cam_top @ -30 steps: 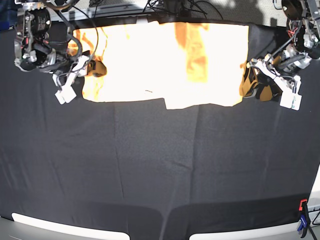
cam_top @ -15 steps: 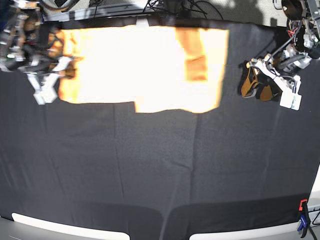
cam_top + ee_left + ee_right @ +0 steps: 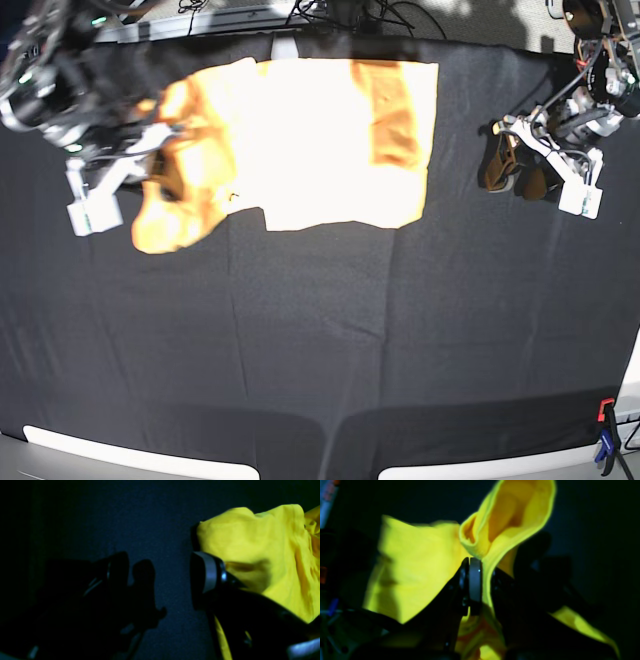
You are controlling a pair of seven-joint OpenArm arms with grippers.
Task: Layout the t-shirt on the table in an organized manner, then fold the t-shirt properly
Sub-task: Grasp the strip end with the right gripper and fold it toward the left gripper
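The light orange-yellow t-shirt [image 3: 320, 140] lies spread at the back of the black table [image 3: 320, 340]. Its left end is bunched and lifted. My right gripper [image 3: 160, 172], on the base view's left, is shut on that end. In the right wrist view the jaws [image 3: 480, 565] pinch a hemmed fold of the t-shirt [image 3: 415, 567], which loops up above them. My left gripper [image 3: 510, 165] is open and empty over bare cloth, just right of the shirt's right edge. In the left wrist view it [image 3: 160, 572] is spread wide, with the t-shirt [image 3: 262, 555] beyond one finger.
A red and blue clamp [image 3: 605, 440] sits at the table's front right corner. Cables [image 3: 340, 15] run along the back edge. White strips [image 3: 140, 455] line the front edge. Black cloth covers the whole front half.
The shirt slid to the left, away from my left gripper. My right gripper then lifted the left end and carried it forward and inward, bunching it. The left arm barely moved.
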